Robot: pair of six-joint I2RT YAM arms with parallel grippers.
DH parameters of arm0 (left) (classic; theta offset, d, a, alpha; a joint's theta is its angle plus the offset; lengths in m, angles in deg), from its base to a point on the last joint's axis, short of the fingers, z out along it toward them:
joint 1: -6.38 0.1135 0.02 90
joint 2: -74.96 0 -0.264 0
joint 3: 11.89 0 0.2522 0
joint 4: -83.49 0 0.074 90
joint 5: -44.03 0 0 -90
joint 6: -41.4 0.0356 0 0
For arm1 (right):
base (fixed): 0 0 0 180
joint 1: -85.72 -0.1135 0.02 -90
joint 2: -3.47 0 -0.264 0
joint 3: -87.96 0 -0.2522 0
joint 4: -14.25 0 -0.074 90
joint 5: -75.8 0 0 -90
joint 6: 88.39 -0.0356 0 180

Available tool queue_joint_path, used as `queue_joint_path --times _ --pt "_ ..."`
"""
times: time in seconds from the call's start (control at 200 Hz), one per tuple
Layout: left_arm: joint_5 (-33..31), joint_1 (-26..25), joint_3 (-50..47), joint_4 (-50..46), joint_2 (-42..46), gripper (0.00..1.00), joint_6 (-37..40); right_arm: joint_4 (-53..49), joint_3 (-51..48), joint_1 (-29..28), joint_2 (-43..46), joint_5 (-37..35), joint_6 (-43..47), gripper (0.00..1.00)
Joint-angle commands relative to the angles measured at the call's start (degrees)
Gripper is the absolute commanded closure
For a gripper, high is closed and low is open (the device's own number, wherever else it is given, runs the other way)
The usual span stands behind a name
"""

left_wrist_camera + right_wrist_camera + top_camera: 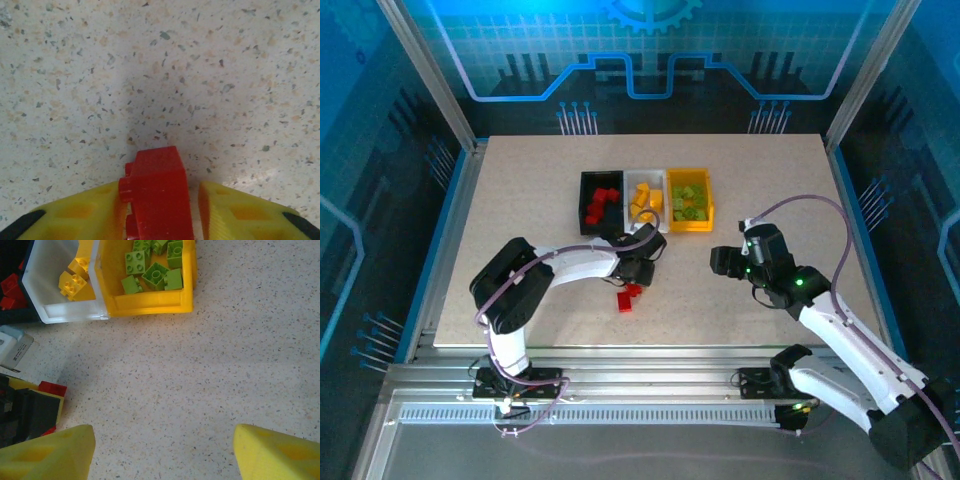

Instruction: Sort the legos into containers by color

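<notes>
Left gripper reaches in just in front of the bins, and in the left wrist view its yellow fingers are closing on a red lego. The brick stands between them, pressed against one finger, with only a thin sliver showing beside the other. Speckled desk lies beyond it. Just on the near side of that gripper, a few loose red legos lie together on the desk. Over to the right gripper, which hangs well apart from the left one, level with it on the right side of the desk. From its own wrist camera the fingers are spread wide and released, with bare desk between them. Now the containers, three in a row touching side by side at mid-desk. The black bin on the left holds red legos. The white bin in the middle holds yellow legos. The yellow bin on the right holds green legos. The right wrist view catches the near corners of the white and yellow bins, with green bricks heaped inside the yellow one.
</notes>
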Motion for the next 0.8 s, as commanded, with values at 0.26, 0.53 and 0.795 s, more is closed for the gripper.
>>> queue_joint_path --times 0.26,0.53,0.795 --pt "-4.6 0.2 0.2 -0.7 1.1 0.78 -0.9 -0.3 -1.0 -0.7 0.8 -0.7 -0.7 0.26" --pt "-7.9 4.0 0.6 -1.4 10.4 0.82 -1.1 -0.5 -1.0 -0.7 1.3 -0.7 -0.7 0.26" --pt "-8.5 15.6 8.2 -1.5 10.0 0.82 0.4 0.3 -1.4 -0.8 0.6 -0.1 -1.1 0.26"
